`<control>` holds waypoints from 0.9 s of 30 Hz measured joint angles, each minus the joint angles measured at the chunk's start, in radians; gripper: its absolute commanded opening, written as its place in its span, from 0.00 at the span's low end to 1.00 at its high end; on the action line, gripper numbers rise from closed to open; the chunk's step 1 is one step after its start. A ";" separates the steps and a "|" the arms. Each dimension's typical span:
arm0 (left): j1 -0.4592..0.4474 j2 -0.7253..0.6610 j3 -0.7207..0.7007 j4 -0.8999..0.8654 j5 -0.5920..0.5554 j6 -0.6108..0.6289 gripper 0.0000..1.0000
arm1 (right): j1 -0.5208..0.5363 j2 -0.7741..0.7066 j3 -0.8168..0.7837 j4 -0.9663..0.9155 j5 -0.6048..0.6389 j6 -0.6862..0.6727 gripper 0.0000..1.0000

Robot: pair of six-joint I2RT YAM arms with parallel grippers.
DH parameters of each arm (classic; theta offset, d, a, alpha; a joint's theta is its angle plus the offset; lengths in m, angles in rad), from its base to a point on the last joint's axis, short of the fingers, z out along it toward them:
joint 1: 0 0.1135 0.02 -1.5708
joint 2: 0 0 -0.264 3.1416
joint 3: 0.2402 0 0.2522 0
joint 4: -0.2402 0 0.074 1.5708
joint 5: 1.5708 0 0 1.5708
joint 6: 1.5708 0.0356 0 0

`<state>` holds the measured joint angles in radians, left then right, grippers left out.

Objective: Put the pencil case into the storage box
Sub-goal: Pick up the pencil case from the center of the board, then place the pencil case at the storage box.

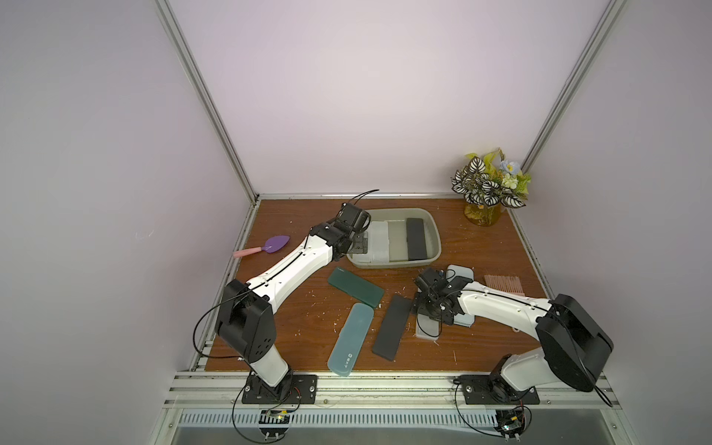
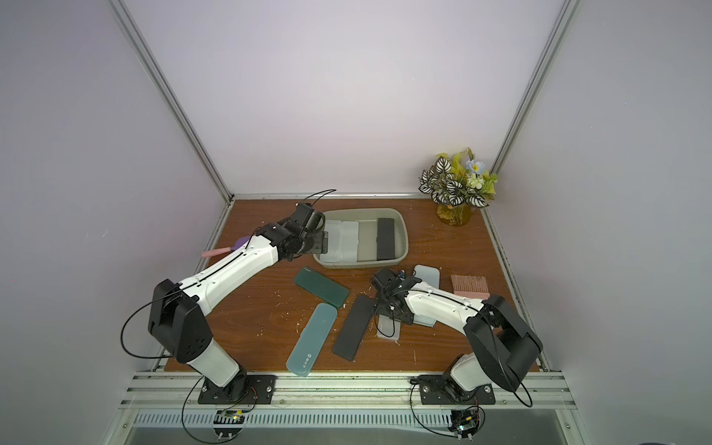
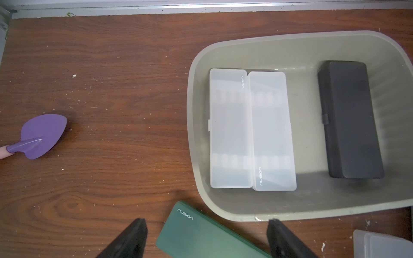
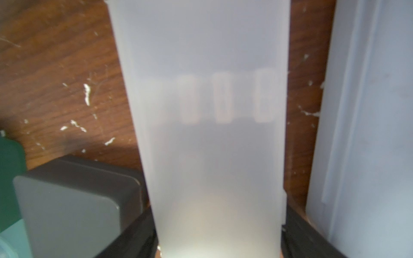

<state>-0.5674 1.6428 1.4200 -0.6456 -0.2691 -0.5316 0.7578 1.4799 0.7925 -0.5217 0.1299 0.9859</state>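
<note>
Nearest, at the near table [image 1: 308,319] edge, teal case [image 1: 350,339]; just right of it, black case [image 1: 392,327]. Further right, right pincer [image 4: 220,241] open around clear case [image 4: 201,111], on the table, outside the box [image 3: 192,134], to its near right. Far left, left pincer [image 3: 206,225] wide open, empty, over the box's left rim. Inside the box: clear pair [image 3: 230,127] side by side, dark case [image 3: 350,120] at right.
</note>
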 measured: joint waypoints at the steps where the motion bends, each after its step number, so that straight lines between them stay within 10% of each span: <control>1: 0.000 0.000 0.000 0.000 0.000 0.000 0.85 | 0.000 0.002 0.004 -0.002 0.000 -0.006 0.70; 14: 0.000 0.001 0.000 0.001 0.003 0.000 0.85 | 0.000 -0.021 0.110 -0.117 0.003 -0.117 0.55; 27: 0.006 -0.038 -0.045 0.014 0.002 -0.001 0.85 | -0.087 0.036 0.652 -0.291 0.068 -0.346 0.55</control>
<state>-0.5617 1.6051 1.3746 -0.6312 -0.2672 -0.5323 0.6712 1.5162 1.4441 -0.8127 0.1978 0.6399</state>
